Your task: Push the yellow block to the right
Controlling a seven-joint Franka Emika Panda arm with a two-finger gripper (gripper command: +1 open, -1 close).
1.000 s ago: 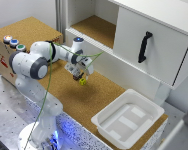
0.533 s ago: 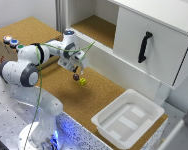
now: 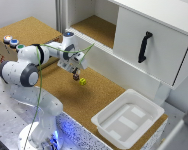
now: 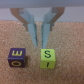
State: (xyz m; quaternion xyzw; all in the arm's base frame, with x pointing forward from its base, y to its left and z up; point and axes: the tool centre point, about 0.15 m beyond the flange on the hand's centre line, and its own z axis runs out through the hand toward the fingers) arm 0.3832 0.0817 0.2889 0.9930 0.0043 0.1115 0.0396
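Here we are over the cork-topped bench [image 3: 54, 87], and the arm is stretched out low with its hand [image 3: 75, 76] pointed down at the surface, right next to the yellow block [image 3: 82, 81]. From the exterior view the block sits on the cork just to the exterior view's right of the fingertips, very close, though whether they actually touch is too fine to call from there. Switch to the wrist view and it gets clearer: the two fingers [image 4: 34, 31] are drawn in close together, only a narrow slot between them, gripping nothing, and their tips come down just behind the yellow block [image 4: 46, 58], which shows a dark letter S on its upper face. Beside it, across a clear gap, sits a purple block [image 4: 16, 57] with yellow lettering, both flat on the cork. In the exterior view that purple one is visible, just under the hand. Further along the bench, toward the exterior view's right, a white bin [image 3: 111, 127] sits well apart from the block, open side up. Behind the bench stands a white cabinet [image 3: 129, 30] with a black handle [image 3: 144, 46] on its door, and an open cork-lined shelf [image 3: 94, 27] beside it. At the exterior view's far left, a few coloured round buttons [image 3: 11, 42] sit on a wooden box.
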